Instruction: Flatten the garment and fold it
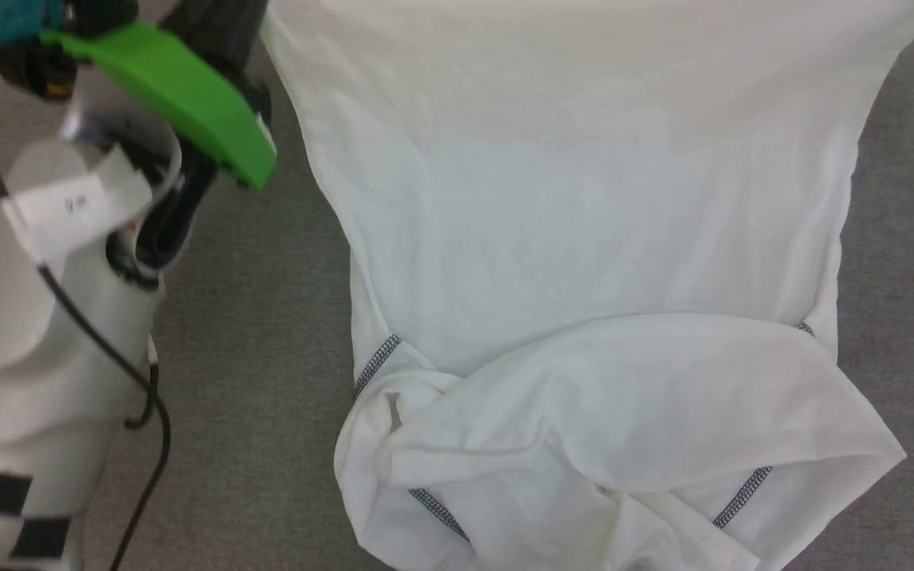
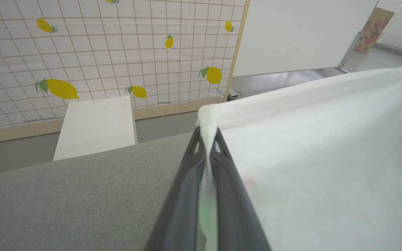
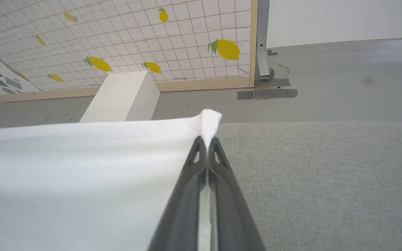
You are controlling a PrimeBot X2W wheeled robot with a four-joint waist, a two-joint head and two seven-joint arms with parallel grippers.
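Left gripper (image 2: pixel 208 139) and right gripper (image 3: pixel 207 141) are each pinched tight on a corner of the white T-shirt (image 1: pixel 584 238), which stretches taut between them and trails below them onto the grey table (image 1: pixel 266 357), probably so the cloth can be drawn out flat.

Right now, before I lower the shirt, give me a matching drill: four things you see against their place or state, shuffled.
1 left gripper
2 garment
3 white box
4 lemon-print screen

a beyond the table's far edge
b upright behind the box
c shut on pinched fabric
d spread wide, near end rumpled

Pairs: 1-c, 2-d, 3-a, 4-b
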